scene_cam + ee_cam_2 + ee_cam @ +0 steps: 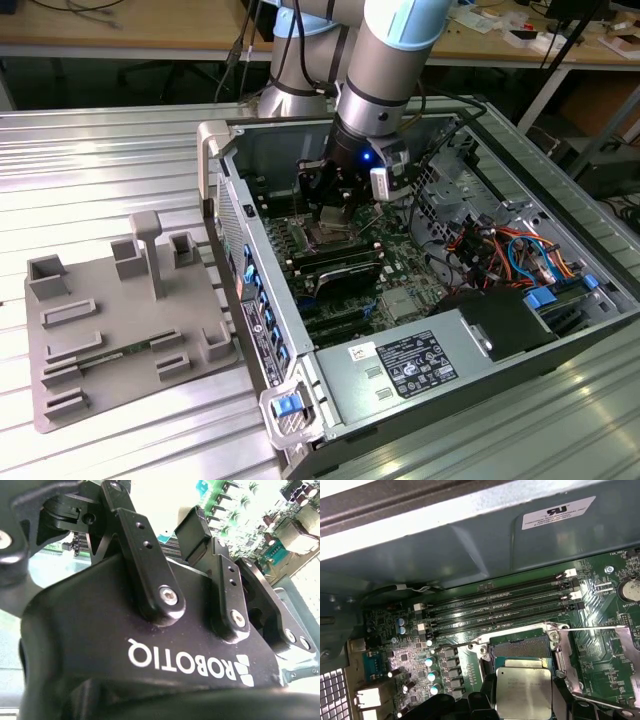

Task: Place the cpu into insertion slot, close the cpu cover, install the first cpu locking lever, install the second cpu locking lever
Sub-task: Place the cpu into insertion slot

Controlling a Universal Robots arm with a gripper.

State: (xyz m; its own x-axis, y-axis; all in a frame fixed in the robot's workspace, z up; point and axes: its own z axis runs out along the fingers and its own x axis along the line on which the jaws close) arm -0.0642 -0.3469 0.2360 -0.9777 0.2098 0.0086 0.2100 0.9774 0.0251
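The claw point(333, 205) is down inside the open computer case point(262, 300), and it has the cpu point(524, 692). In the first wrist view, black fingers point(561, 699) press against two opposite edges of the chip, so the claw is clamped on it. The cpu is flat and square, with a dull silver top carrying faint print. It hangs level at the near edge of the insertion slot point(522, 647) and overlaps that side. The far strip of fine pins shows bare beyond the chip, which is not seated.

The arm point(395, 50) comes in from the far side of the case. Its thick grey tube with pale blue joint caps drops steeply, and the wrist points almost straight down at the board. In the second wrist view the claw's glossy black body and bolted linkage bars are seen from behind, angled toward the board.

A thin bright metal rim frames the slot. A slim wire lever point(592, 628) runs off from one corner. Beside it lies a silvery plate point(627, 660), which looks like the cpu cover swung open, though only its edge can be made out. Green circuit board point(600, 672) surrounds the socket. Long black memory slots point(500, 605) lie just beyond it, and small silver-capped capacitors point(431, 675) stand to one side. The case sits on a ribbed metal tabletop point(120, 170), and at the exterior view's left lies a matte grey moulded fixture point(110, 330).
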